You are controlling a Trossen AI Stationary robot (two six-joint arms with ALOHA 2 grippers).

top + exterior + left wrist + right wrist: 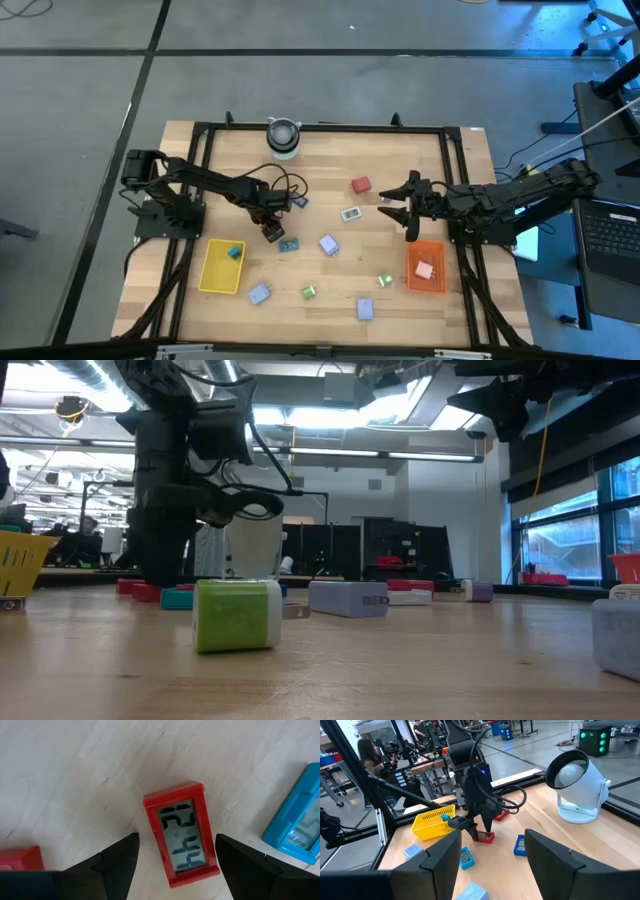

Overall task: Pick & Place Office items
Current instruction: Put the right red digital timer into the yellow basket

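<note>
The left gripper (175, 865) has its fingers (117, 860) spread wide, one on each side of a small red digital clock (182, 832) that lies face up on the counter (330, 165). The fingers straddle the clock's narrow sides without visibly touching it, so the stance reads as alignment for a grasp across the short dimension; nothing is held yet. In the right wrist view the same gripper points straight down over the clock (484, 837), which suits a top-down pick from a flat surface.

Just beside the red clock lies a blue clock (295, 820), close enough that the descending finger on that side could nudge it. A second red item (20, 860) sits near the opposite finger.

The yellow tray (221, 267) stands near the left arm toward the front edge of the counter and already holds a teal item (234, 252); it is the likely destination for left-side picks.

The right gripper (398, 212) hovers over the right half of the counter with fingers (440, 865) parted and empty, apparently waiting. The orange tray (426, 268) just in front of it holds a pink item (424, 268).

Remaining office items are scattered between the trays: a red block (361, 184), lavender blocks (328, 244), and a bright green block (237, 616). A grey-white cylindrical object (283, 137) stands at the far edge.
</note>
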